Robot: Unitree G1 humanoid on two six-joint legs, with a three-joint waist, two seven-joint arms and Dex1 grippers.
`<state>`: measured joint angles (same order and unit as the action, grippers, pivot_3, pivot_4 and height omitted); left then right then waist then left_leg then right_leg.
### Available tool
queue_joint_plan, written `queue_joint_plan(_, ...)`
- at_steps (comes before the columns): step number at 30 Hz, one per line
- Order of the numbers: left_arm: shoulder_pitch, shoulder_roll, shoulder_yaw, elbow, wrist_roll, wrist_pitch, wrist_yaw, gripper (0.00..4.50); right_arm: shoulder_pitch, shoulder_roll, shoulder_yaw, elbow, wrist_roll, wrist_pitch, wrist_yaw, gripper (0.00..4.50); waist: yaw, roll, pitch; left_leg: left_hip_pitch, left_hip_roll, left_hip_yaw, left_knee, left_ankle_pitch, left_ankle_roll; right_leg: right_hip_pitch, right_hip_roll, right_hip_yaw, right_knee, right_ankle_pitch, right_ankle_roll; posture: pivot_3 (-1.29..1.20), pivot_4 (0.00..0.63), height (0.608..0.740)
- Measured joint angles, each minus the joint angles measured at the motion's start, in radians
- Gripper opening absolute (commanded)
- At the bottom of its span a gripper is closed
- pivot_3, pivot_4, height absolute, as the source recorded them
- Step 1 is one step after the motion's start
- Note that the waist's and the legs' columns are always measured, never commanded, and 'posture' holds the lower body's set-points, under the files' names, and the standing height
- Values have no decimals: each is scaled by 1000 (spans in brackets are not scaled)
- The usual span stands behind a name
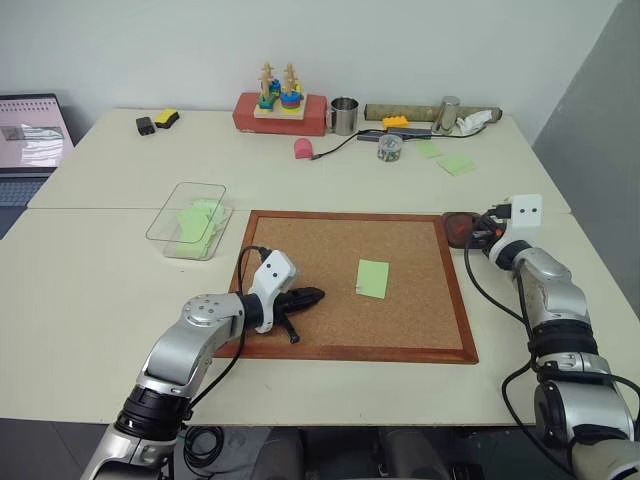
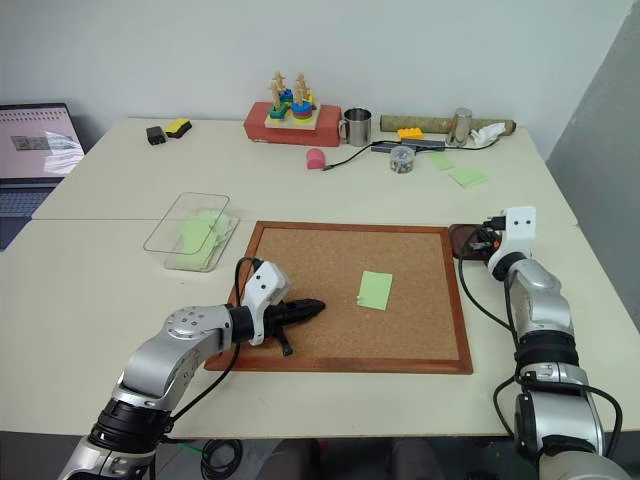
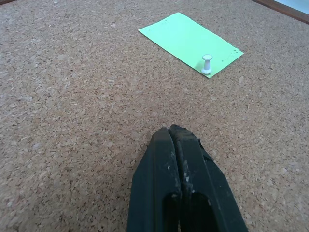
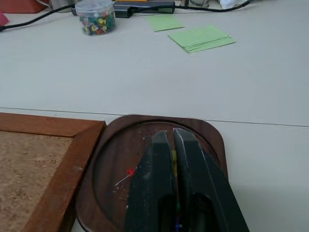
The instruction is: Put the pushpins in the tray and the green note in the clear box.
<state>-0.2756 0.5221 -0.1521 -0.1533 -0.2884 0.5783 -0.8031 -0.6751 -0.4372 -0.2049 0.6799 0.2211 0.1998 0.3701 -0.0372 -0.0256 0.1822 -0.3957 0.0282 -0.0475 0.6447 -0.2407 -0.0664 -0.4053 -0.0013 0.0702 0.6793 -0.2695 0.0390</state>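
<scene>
green paper, thin and limp: the note (image 1: 372,278) lies flat on the corkboard (image 1: 300,250), held by a white pin (image 3: 206,64) at one corner. i judge the pin must come out by its head first, then the note lifted by a free edge. my left gripper (image 3: 174,135) rests clenched and empty just short of it. my right gripper (image 4: 169,140), nearly shut and empty with something yellow showing through between its fingers, hangs over the tray (image 4: 116,145), where a red pin (image 4: 130,172) lies. the box (image 1: 170,215) sits beside the board.

Rough cork corkboard (image 1: 340,270); glossy dark wood tray (image 4: 116,159); matt paper green note (image 3: 190,43).
</scene>
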Motion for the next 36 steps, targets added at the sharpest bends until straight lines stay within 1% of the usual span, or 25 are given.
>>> queue_joint_plan(8,7,2,3,-9,0,3,6,0,-27,0,-3,112,-1,-47,44,1775,-4,0,0,0,0,0,0,0,0,0,0,0,0,0,0,0,150,740)
queue_joint_plan(10,8,2,4,-10,0,4,6,0,-34,0,-5,120,-1,-57,46,2220,-5,0,0,0,0,0,0,0,0,0,0,0,0,0,0,0,150,740)
queue_joint_plan(11,9,2,5,-11,0,4,7,0,-37,0,-5,123,-1,-58,49,2316,-5,0,0,0,0,0,0,0,0,0,0,0,0,0,0,0,150,740)
queue_joint_plan(13,10,2,5,-13,0,5,7,0,-43,-1,-7,123,0,-61,64,2786,-5,0,0,0,0,0,0,0,0,0,0,0,0,0,0,0,150,740)
queue_joint_plan(17,11,2,5,-14,0,5,7,0,-44,-9,-11,123,3,-64,86,3520,-5,0,0,0,0,0,0,0,0,0,0,0,0,0,0,0,150,740)
queue_joint_plan(21,11,2,5,-14,0,4,7,0,-39,-14,-26,87,27,-64,112,4331,-6,0,0,0,0,0,0,0,0,0,0,0,0,0,0,0,150,740)
queue_joint_plan(22,11,2,5,-14,0,4,7,0,-39,-15,-27,75,32,-64,117,4419,-6,0,0,0,0,0,0,0,0,0,0,0,0,0,0,0,150,740)
queue_joint_plan(26,12,2,4,-15,0,3,7,0,-11,-23,-26,-20,37,-58,161,4419,-5,0,0,0,0,0,0,0,0,0,0,0,0,0,0,0,150,740)
queue_joint_plan(30,17,3,5,-19,1,2,7,0,83,-43,33,-210,43,-12,265,4419,-5,0,0,0,0,-1,0,0,0,0,0,0,0,0,0,0,150,740)
queue_joint_plan(32,17,3,5,-19,2,2,7,0,107,-43,55,-268,50,11,301,4419,-5,0,0,0,0,-1,0,0,0,0,0,0,0,0,0,0,150,740)
queue_joint_plan(34,24,4,6,-25,2,0,7,0,160,-58,92,-386,77,57,365,4419,-4,0,0,0,1,-1,0,0,0,0,0,-1,0,0,0,0,150,740)
queue_joint_plan(35,26,5,5,-28,2,0,6,0,211,-74,136,-499,91,96,422,4419,-3,1,0,0,0,-2,0,0,0,0,0,-1,0,-1,2,0,150,740)
queue_joint_plan(36,27,7,6,-28,2,0,5,0,232,-74,164,-549,104,111,448,4419,-4,0,0,0,1,-2,0,0,0,0,0,-2,0,-1,2,0,150,740)
